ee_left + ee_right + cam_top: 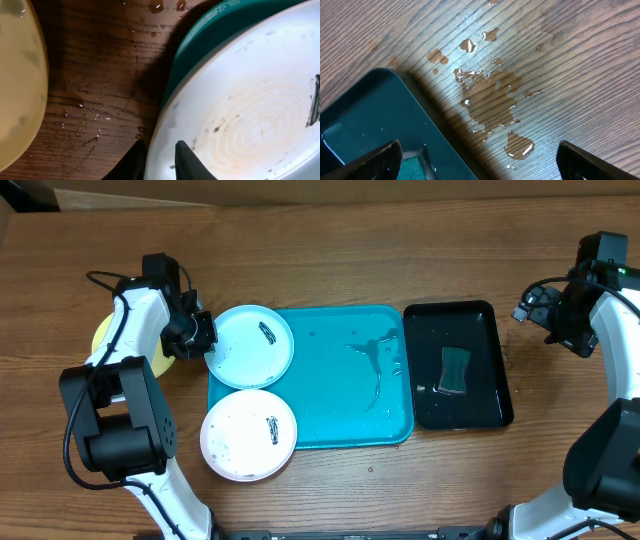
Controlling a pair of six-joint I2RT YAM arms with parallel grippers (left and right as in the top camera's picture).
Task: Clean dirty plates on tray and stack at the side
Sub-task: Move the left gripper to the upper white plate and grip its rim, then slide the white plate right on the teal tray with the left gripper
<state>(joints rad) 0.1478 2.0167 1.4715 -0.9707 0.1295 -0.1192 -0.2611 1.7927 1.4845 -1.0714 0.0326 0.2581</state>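
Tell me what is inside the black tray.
Inside the black tray lies one green sponge, near the middle, on a wet-looking floor. Nothing else shows. The floor under the sponge is covered and cannot be seen.

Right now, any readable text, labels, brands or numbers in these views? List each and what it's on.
None: no readable text, number or logo in any of the three views.
light blue plate: a dark smear only, not lettering.
white plate: a dark smear only, not lettering.
turquoise tray: unmarked, just water.
black tray and sponge: no label visible.
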